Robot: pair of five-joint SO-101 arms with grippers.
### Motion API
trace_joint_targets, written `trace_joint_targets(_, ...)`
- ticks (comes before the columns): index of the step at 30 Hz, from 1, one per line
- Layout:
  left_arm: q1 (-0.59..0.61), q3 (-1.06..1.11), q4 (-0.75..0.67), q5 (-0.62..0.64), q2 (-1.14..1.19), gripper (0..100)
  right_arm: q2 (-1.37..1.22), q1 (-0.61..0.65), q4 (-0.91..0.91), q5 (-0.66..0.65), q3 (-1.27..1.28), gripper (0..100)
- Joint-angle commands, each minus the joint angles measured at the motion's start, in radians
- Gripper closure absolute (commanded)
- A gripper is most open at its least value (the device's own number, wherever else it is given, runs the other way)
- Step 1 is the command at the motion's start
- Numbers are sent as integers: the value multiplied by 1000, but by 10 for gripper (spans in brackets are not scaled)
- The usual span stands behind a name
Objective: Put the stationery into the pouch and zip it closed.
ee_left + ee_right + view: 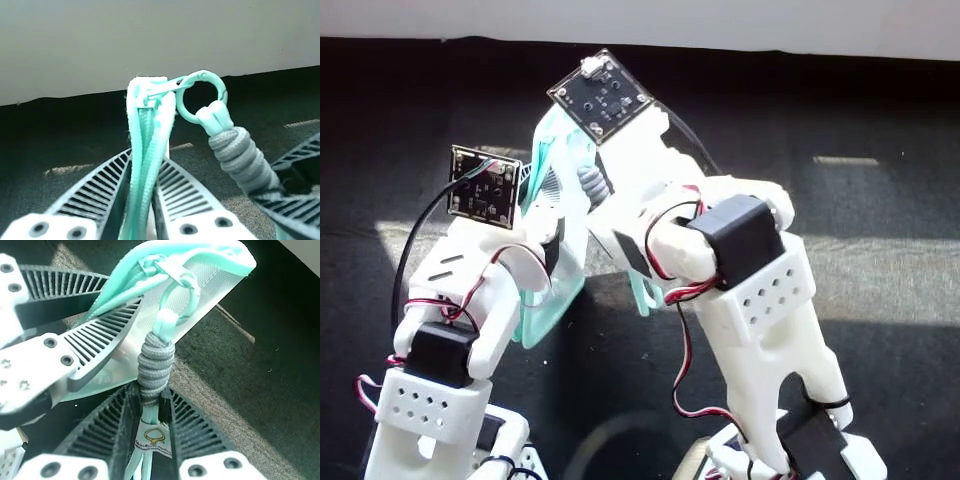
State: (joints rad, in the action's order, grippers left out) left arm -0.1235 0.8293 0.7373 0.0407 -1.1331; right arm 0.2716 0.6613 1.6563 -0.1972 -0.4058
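Observation:
A teal pouch (546, 305) hangs upright above the dark table, held between both arms. My left gripper (147, 165) is shut on the pouch's zipper edge (147, 125), just below the slider. From the slider hangs a teal ring (222, 92) with a grey braided cord (240, 155). My right gripper (150, 395) is shut on that grey cord (155, 365), with a small label between its fingers. The pouch (215, 277) and the left gripper (120, 295) lie right beyond it. In the high view the left gripper (548, 195) and right gripper (605, 195) meet at the cord (592, 185).
A dark mat (880, 200) covers the table, with sunlit patches across it. A white wall (150, 40) runs along the back. Red and white cables (685, 330) loop beside the arm on the right in the high view.

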Motion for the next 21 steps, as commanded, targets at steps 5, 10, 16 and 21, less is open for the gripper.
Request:
trace_joint_targets(5,-2,-16,-40,57,-21,990,35,12,-268,2,211,990)
trace_joint_targets(10,-2,-16,-38,57,-21,990,31,10,-455,0,305,988)
trace_joint_targets(16,-5,-16,-3,58,-79,990,28,8,-556,2,351,868)
trace_joint_targets(21,-50,-10,48,57,-151,990,28,-28,-596,3,354,851)
